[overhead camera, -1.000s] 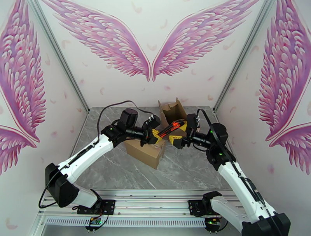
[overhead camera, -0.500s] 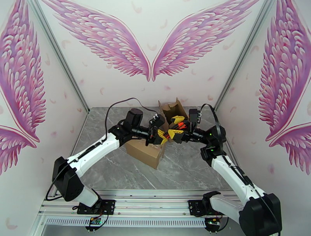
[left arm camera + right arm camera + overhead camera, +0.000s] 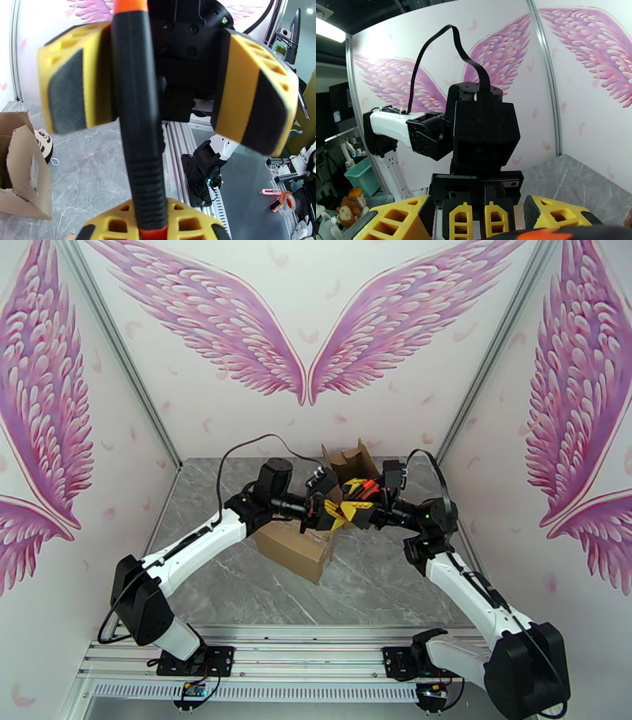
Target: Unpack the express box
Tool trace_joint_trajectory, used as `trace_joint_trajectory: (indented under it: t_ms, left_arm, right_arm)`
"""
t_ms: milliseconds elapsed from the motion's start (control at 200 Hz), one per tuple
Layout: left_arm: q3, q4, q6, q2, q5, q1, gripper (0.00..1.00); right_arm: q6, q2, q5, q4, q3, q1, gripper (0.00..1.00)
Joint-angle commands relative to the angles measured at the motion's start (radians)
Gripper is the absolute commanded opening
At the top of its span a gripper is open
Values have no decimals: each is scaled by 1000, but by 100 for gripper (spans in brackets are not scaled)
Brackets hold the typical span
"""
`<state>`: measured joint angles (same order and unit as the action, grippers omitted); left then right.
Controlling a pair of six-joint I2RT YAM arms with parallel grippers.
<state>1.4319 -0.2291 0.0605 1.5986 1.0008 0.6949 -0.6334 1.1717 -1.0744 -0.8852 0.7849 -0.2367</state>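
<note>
1. Where both grippers meet above the surface [image 3: 379, 579], the left gripper [image 3: 330, 512] has its fingers clamped on the black-and-orange cutter [image 3: 138, 118].
2. The right gripper [image 3: 162, 90] has its fingers spread wide, one either side of the cutter.
3. The express box [image 3: 296, 549] rests on the surface beneath both grippers.

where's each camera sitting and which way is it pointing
top external: above, behind the bases, looking down on both arms, left gripper and right gripper meeting by the cardboard box
left wrist: faces the right gripper's open fingers; own fingertips flank the orange-black tool
right wrist: faces the left gripper; own fingers below
both wrist views share the tool
</note>
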Motion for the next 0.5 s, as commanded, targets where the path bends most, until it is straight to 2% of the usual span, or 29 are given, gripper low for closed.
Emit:
trace_joint_trajectory:
  t_ms: [0,105,235,395,450,495]
  left_arm:
    - [48,-3,8,8,63,15,0]
    - [59,-31,21,11,72,14,0]
    - [78,-86,49,19,94,15,0]
    - [87,-110,62,20,124,21,0]
    - [92,-123,70,23,125,24,0]
    - [94,-127,73,25,126,26,0]
  right_arm:
    - [-24,8,-33,-24,26,-13,45]
    - [-17,1,-35,-14,25,-13,40]
    - [24,-14,-32,38,26,-15,39]
    - [100,-46,17,105,9,-15,68]
    - [107,-52,27,101,2,-13,70]
    - [102,-51,23,97,3,-15,66]
